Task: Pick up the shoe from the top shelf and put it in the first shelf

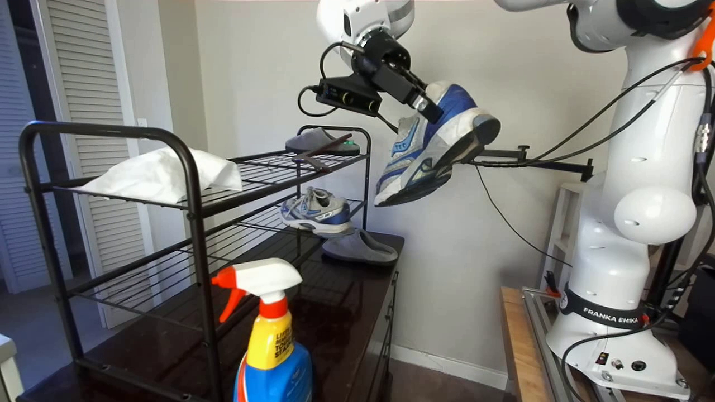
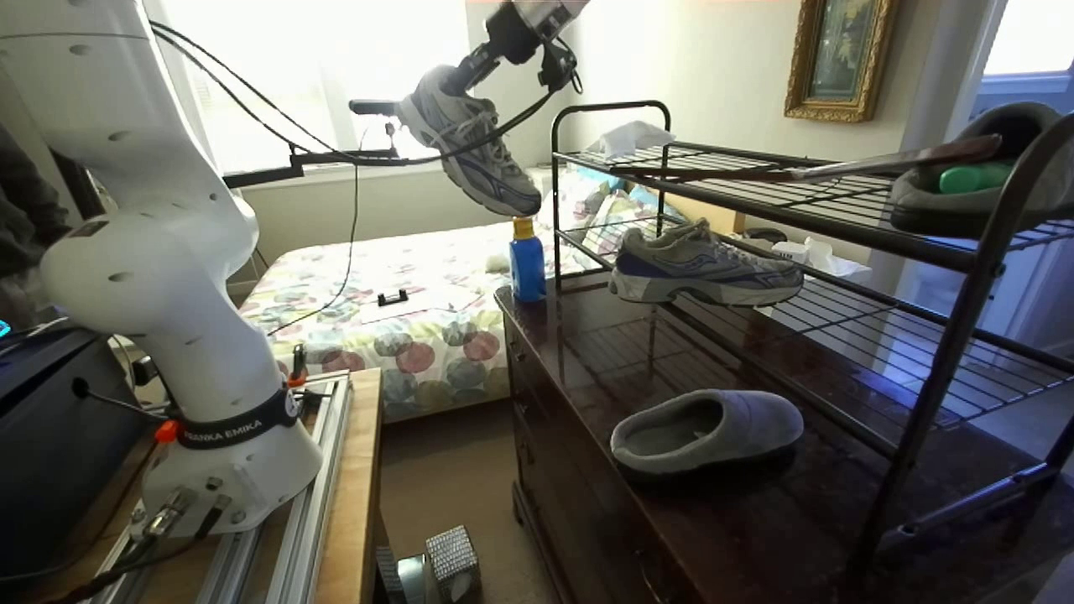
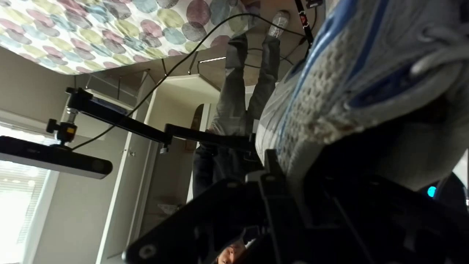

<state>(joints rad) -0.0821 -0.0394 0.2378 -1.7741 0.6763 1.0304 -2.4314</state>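
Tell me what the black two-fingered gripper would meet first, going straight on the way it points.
Past the grey-and-blue lace-up sneaker in its grip, probably the robot's own white rounded lower body: the gripper slants down toward it in both exterior views. Depth is unclear, so it might pass beside.

Window (image 2: 268,42) behind pincer (image 2: 455,82) blown out w/ glare in an exterior view; wrist view: pincer v. dark, shoe (image 3: 366,91) against it a bit blurry.
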